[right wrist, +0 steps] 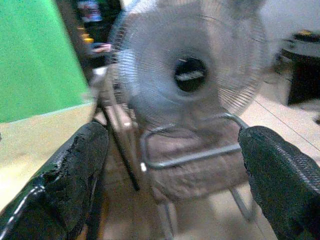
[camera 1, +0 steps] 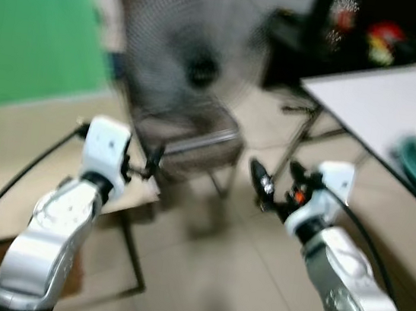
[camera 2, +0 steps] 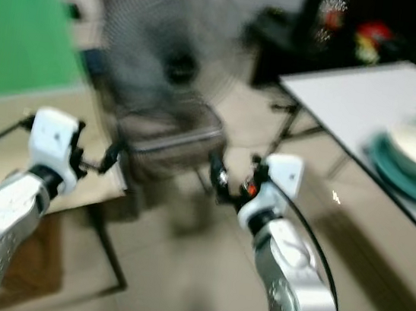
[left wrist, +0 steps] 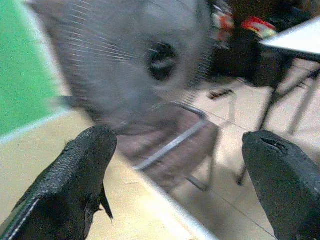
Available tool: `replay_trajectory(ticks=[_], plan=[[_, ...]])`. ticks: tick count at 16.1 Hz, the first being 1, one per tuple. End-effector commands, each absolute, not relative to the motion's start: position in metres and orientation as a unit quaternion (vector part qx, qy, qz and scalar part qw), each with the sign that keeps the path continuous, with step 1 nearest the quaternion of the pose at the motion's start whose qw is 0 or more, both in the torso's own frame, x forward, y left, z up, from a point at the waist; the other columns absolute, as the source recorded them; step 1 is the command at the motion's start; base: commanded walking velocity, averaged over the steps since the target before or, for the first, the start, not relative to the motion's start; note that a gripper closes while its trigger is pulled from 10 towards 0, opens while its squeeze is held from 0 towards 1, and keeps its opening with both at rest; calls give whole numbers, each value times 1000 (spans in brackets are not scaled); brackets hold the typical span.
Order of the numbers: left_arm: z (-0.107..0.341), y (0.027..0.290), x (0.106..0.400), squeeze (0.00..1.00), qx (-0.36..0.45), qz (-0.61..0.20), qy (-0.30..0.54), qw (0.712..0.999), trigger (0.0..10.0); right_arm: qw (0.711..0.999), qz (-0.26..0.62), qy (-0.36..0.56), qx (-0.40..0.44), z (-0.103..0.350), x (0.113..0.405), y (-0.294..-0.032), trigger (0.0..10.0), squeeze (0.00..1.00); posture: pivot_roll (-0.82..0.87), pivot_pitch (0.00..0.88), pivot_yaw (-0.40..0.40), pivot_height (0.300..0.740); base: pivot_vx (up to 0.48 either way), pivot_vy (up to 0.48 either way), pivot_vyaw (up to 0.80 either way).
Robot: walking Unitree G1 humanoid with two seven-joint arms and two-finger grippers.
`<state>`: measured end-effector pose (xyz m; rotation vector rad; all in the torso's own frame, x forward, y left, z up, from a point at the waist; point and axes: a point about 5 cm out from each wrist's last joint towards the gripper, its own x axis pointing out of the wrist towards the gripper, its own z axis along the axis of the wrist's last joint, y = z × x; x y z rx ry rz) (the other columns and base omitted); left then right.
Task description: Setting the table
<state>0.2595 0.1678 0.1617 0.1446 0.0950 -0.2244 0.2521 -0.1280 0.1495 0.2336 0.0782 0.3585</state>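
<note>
Blurred view of a grey wire-mesh standing fan (camera 1: 195, 50) above a brown metal-framed chair (camera 1: 191, 134), with the left claw (camera 1: 151, 165) and right claw (camera 1: 275, 181) both empty, fingers apart, raised before the chair, and a pale bowl on a teal plate (camera 2: 410, 163) on the white worktop (camera 2: 353, 98) right of the fan

Two silver arms are reaching forward, elbows bent. The left gripper (camera 1: 151, 165) at nine o'clock and the right gripper (camera 1: 275, 181) at three o'clock are both holding their black fingers spread apart, empty.
</note>
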Motion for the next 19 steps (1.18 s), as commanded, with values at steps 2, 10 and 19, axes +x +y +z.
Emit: replay_trajectory(ticks=[2,10,19], plan=[[162,164,258,1000,73,-119,47,989,10000,979,166,39,115,149,252,-134,10000,1000,115,0,-5,740,0,296,603],[163,167,259,1000,86,-120,46,988,10000,978,147,42,142,148,256,-135,10000,1000,129,0,-1,740,0,289,0],[166,169,261,1000,93,-123,45,987,10000,976,154,44,146,147,258,-130,10000,1000,137,0,-2,740,0,287,0]])
